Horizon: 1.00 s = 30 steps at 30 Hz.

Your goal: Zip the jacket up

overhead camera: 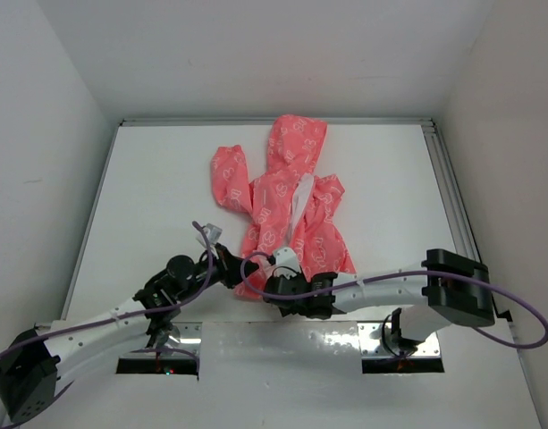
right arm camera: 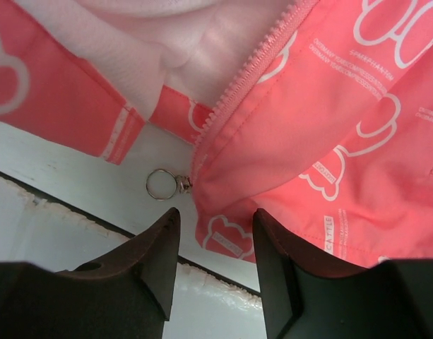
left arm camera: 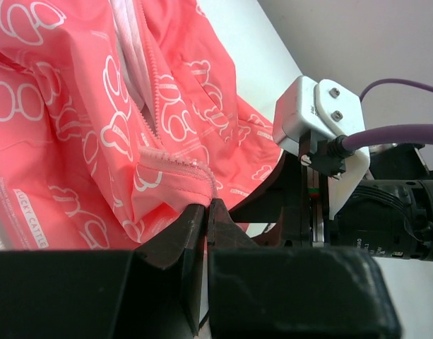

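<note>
The coral-pink hooded jacket point(overhead camera: 287, 192) with white outline print lies on the white table point(overhead camera: 390, 179), hood at the far end, front open with white lining showing. My left gripper point(left arm camera: 207, 206) is shut on the jacket's bottom hem corner point(left arm camera: 181, 187) beside the zipper teeth. My right gripper point(right arm camera: 216, 219) is open just below the other front panel's bottom corner point(right arm camera: 234, 229). A small metal pull ring point(right arm camera: 161, 185) on the zipper slider lies on the table just above the right gripper's left finger. In the top view both grippers meet at the jacket's near hem point(overhead camera: 265, 268).
The table's near edge with a dark seam point(right arm camera: 75, 205) runs just under the right gripper. The right arm's white wrist housing point(left arm camera: 318, 116) and purple cable sit close to the left gripper. White walls enclose the table on three sides.
</note>
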### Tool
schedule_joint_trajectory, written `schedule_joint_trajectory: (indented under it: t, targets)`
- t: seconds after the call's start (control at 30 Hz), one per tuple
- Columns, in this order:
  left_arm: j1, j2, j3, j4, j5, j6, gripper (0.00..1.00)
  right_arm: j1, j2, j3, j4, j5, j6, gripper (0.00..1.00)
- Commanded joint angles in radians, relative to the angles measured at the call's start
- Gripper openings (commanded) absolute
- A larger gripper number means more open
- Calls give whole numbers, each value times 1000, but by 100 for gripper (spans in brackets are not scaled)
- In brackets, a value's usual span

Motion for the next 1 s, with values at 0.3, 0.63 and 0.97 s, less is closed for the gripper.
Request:
schedule_joint_trajectory:
  t: [0.3, 0.63, 0.97]
  targets:
    - [25, -1, -12, 63, 30, 1, 0, 6, 87, 63, 25, 23, 22, 39]
    - [26, 17, -12, 69, 40, 6, 0, 4, 98, 14, 108, 37, 61, 25]
    - [31, 39, -11, 81, 59, -3, 0, 4, -23, -98, 199, 92, 118, 0]
